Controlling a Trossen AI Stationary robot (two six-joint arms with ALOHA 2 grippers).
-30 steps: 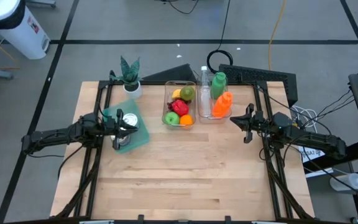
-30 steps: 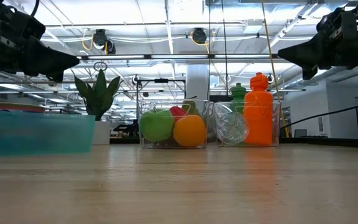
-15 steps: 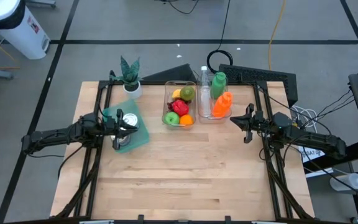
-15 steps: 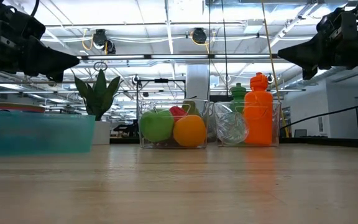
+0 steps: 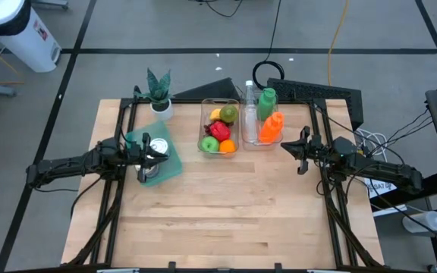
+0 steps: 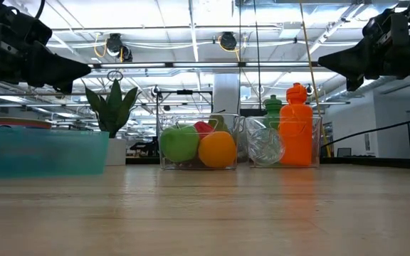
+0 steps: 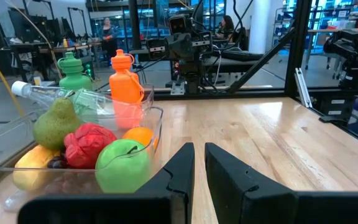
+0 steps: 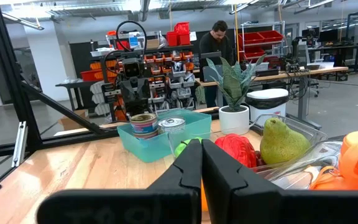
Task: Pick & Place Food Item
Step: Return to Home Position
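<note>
Green pear [image 5: 229, 114] sits in the clear plastic bin [image 5: 202, 103], so our left jaws and right jaws hang clenched, empty, at the tabletop's [image 5: 226, 216] side edges.

Two matte black robot arms, each ending in a pair of fingers.
The left arm [image 5: 74, 164] and right arm [image 5: 370, 165] are slim, jointed dark tubes that grow thicker and blockier just behind the fingers. Up close, the left fingers [image 7: 179, 175] are flat, angular black wedges, broad at the root and narrowing toward the tips, rising from a wide black crossbar directly behind them. The right fingers [image 8: 225, 177] have the same plain shape, smooth-faced, with no visible markings.
</note>
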